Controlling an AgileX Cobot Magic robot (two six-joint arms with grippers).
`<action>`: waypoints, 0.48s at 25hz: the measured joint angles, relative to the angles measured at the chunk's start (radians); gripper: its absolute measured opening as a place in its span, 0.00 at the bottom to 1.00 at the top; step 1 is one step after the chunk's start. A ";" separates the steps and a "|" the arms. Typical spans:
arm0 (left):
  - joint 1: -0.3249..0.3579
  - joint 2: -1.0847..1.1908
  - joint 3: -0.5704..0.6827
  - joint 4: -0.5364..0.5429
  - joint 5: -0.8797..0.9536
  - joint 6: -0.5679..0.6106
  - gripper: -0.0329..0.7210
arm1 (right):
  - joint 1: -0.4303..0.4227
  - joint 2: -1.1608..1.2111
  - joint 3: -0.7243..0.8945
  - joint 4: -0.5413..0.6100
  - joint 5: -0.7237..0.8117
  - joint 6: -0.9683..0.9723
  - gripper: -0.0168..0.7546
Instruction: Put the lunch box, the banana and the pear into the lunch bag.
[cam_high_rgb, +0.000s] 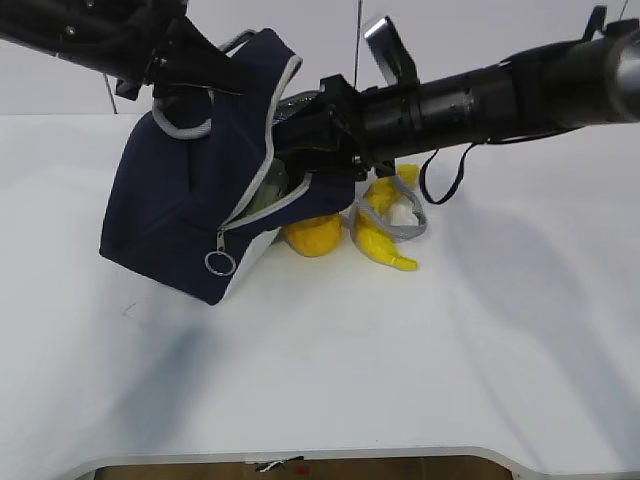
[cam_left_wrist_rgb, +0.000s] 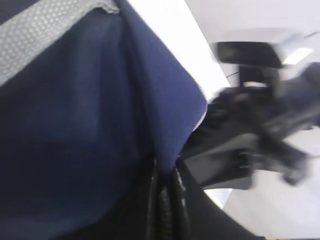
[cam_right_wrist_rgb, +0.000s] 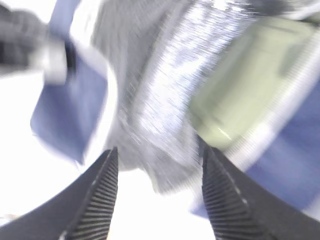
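Ribbed black right fingers (cam_right_wrist_rgb: 159, 192) spread empty before crinkled silver lining and sage-green lunch box (cam_right_wrist_rgb: 240, 85); left fingers grip the bag's top edge.

The right claw (cam_high_rgb: 300, 150) is buried in the bag (cam_high_rgb: 190, 210) mouth in the exterior view, and the left claw (cam_high_rgb: 185, 75) grips the bag's top edge. Both wrist views are smeared by blur; the box (cam_right_wrist_rgb: 245, 80) shows only as a pale green patch. The bag hides part of the pear (cam_high_rgb: 313, 236)
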 joint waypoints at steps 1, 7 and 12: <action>0.009 0.000 0.000 -0.002 0.007 -0.003 0.06 | -0.005 -0.025 0.000 -0.028 0.000 0.006 0.59; 0.082 0.000 0.000 -0.008 0.032 -0.032 0.06 | -0.020 -0.150 -0.001 -0.247 -0.011 0.100 0.59; 0.155 0.000 0.000 0.001 0.071 -0.045 0.06 | -0.020 -0.218 -0.001 -0.440 -0.056 0.198 0.59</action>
